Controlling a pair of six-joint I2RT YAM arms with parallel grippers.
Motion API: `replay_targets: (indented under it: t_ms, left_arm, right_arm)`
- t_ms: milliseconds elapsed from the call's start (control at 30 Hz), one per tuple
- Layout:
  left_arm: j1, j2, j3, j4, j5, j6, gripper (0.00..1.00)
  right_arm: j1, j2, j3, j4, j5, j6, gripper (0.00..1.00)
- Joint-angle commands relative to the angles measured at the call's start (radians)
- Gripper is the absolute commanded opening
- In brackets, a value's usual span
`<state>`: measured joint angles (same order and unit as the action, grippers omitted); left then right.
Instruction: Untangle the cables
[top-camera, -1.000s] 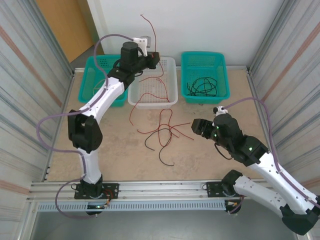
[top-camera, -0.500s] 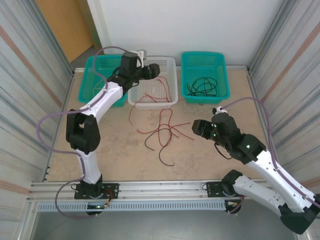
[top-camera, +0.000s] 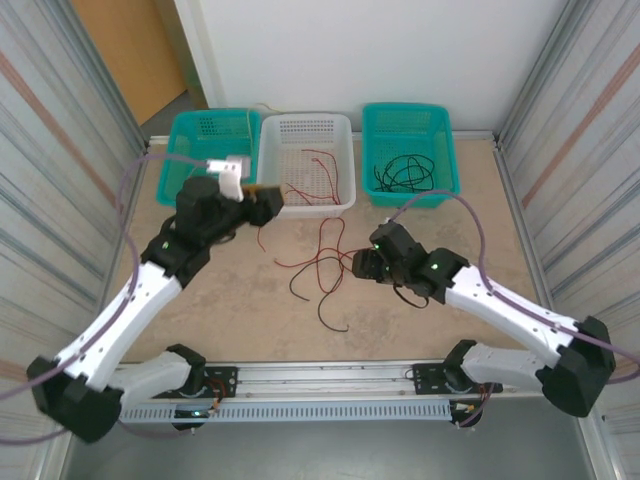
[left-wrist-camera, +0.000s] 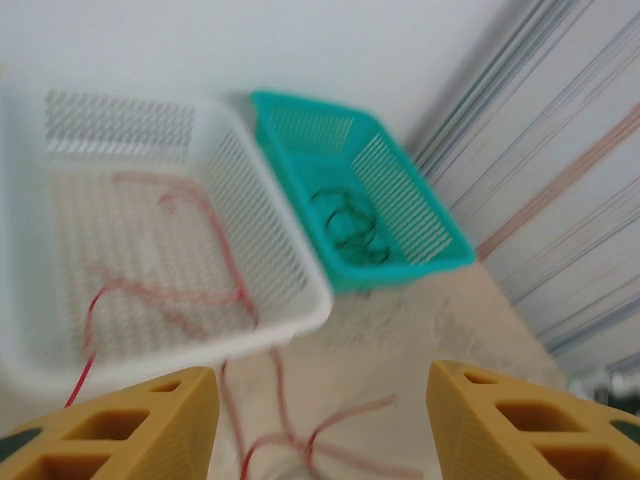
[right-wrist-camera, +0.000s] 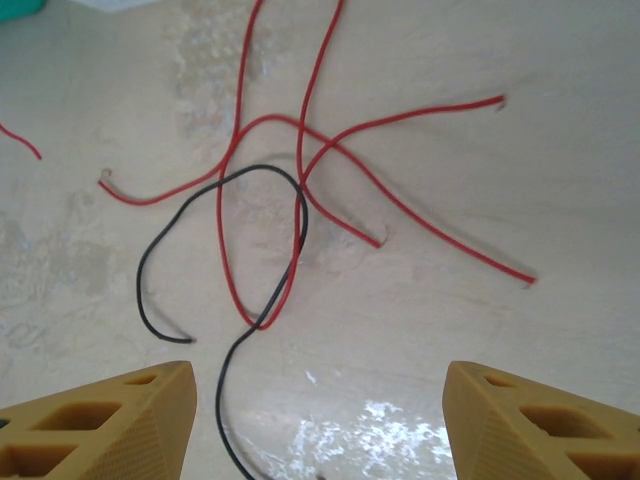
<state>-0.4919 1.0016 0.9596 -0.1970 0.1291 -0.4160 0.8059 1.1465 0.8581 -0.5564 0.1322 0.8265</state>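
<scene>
Mid-table, the right hand (right-wrist-camera: 320, 390) hovers open and empty over the crossed red and black cables (right-wrist-camera: 302, 215); closing there could snag both colours together. Farther off, the left hand (left-wrist-camera: 320, 400), also open and empty, faces the white basket (left-wrist-camera: 310, 300) at the far edge.

Lab test cell: corrugated walls (top-camera: 50, 170), aluminium rail (top-camera: 330, 372).

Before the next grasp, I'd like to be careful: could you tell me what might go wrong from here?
1. Below the open right gripper, the black cable loops through the red cables. Pinching at the crossing may lift several together and tighten the tangle.
2. A red strand hangs over the rim of the white basket, close to the open left gripper. It could snag and drag cable out.
</scene>
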Motion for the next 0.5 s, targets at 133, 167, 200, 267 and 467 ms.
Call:
replay_targets:
  t_ms: [133,167,200,267,467]
  left_arm:
    - [0.003,-0.268,-0.253,-0.212,-0.043,-0.067,0.52]
    - [0.003,-0.291,-0.272,-0.215,-0.038,-0.075,0.51]
    - [0.003,-0.302,-0.282,-0.217,-0.038,-0.080,0.50]
    - [0.003,-0.302,-0.288,-0.216,-0.029,-0.082,0.48]
    - [-0.018,-0.192,-0.263,-0.172,0.026,-0.102,0.41]
  right_arm:
    - [0.022,0.224,-0.012,0.203,-0.104,0.072,0.58]
    - [0.029,0.256,-0.001,0.200,-0.090,0.076,0.56]
    - [0.035,0.286,0.011,0.193,-0.075,0.082,0.54]
    - [0.042,0.349,0.024,0.198,-0.067,0.092,0.49]
    - [0.051,0.487,0.056,0.233,-0.069,0.109,0.28]
